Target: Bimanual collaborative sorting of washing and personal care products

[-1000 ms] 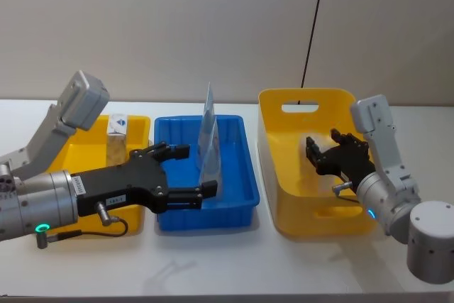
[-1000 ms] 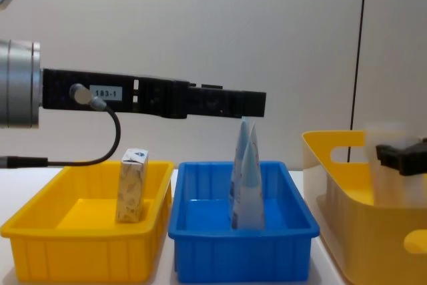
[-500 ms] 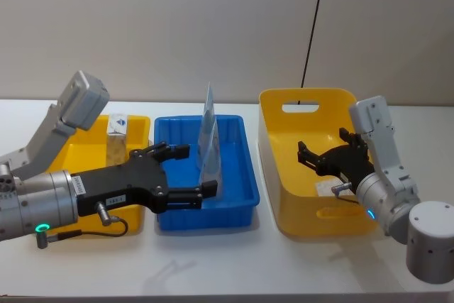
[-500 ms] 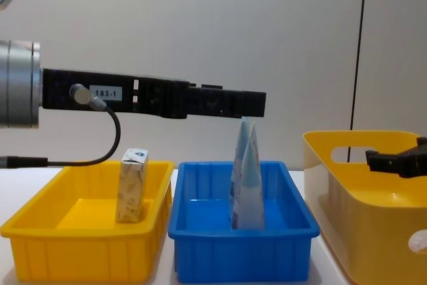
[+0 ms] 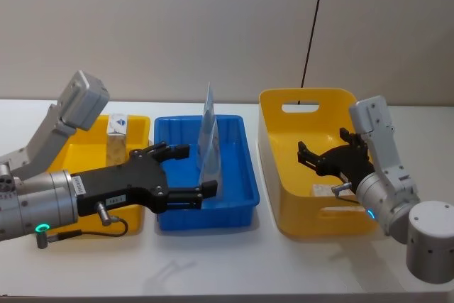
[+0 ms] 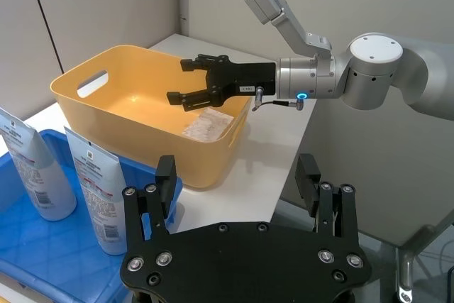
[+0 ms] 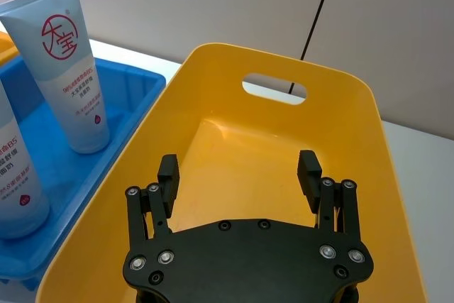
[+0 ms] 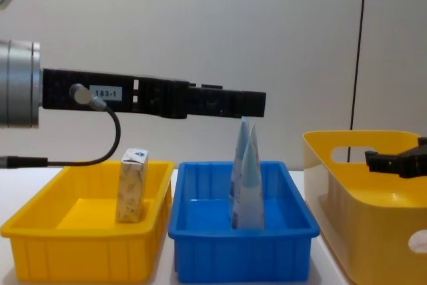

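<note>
Left tool [image 5: 195,169]: hovering open above tubes [image 5: 208,148] in blue bin [image 5: 241,196].
Right tool [image 5: 307,159]: hovering open over yellow basket [image 5: 298,97] holding pack [image 6: 206,124].
Nearby: carton [image 5: 117,140] standing in yellow tray [image 5: 140,129].

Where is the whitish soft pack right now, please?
In the left wrist view, the whitish soft pack lies on the floor of the yellow basket, on the robot's right, just beneath the open right gripper.

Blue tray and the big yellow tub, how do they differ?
The blue tray is shallow with a plain rim; the yellow tub is deeper, with handle slots. The blue tray holds two upright tubes; the yellow tub holds a whitish pack lying flat. Both are open-topped plastic bins.
</note>
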